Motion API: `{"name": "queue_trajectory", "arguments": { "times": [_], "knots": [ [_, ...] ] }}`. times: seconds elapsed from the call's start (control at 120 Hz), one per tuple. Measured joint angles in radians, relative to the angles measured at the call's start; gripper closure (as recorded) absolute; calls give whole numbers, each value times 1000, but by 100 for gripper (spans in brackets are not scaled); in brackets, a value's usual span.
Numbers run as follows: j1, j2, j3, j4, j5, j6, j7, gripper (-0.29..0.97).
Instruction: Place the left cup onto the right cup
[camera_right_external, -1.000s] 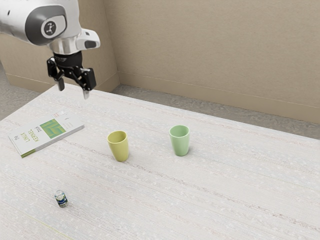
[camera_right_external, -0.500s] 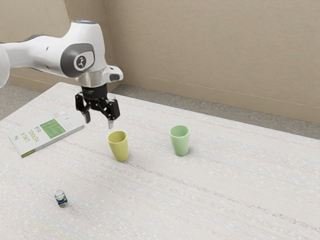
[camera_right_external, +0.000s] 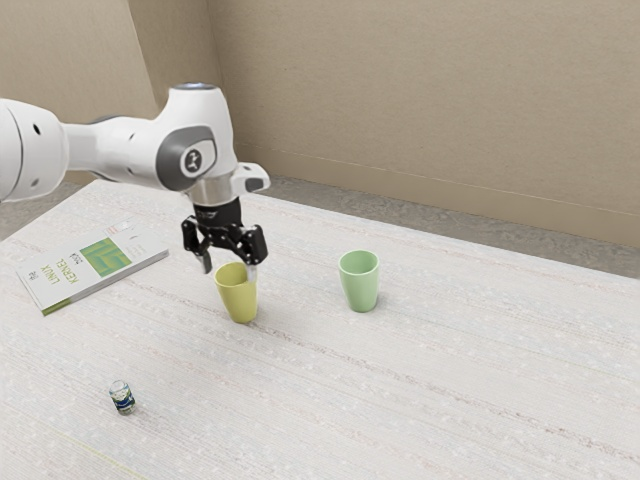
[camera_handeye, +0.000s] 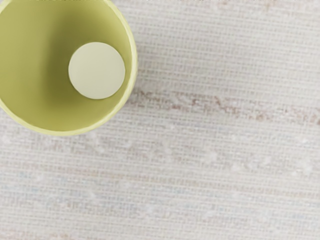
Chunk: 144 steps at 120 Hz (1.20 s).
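A yellow-green cup stands upright on the table, to the exterior view's left of a light green cup, also upright. My gripper hovers open right over the yellow cup's rim, one finger on each side of its far edge, touching nothing. From the wrist view I look straight down into the yellow cup, its pale round bottom visible inside.
A book with a green cover patch lies flat near the table's left edge in the exterior view. A small jar stands toward the front left. The pale wood table stretches wide to the right of the cups.
My arm has swung from above the book's far corner rightward and down, ending just above the yellow cup. The gripper stayed open; neither cup moved.
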<state>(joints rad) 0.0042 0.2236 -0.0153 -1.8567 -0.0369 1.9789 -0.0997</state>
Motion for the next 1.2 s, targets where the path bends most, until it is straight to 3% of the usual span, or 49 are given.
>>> {"name": "queue_trajectory", "arguments": {
  "times": [0.392,0.817,1.2],
  "knots": [
    [-1,109,-8,43,3,103,1,0],
    [7,209,-6,143,5,134,2,0],
    [17,273,0,149,2,163,6,4]
  ]
}}
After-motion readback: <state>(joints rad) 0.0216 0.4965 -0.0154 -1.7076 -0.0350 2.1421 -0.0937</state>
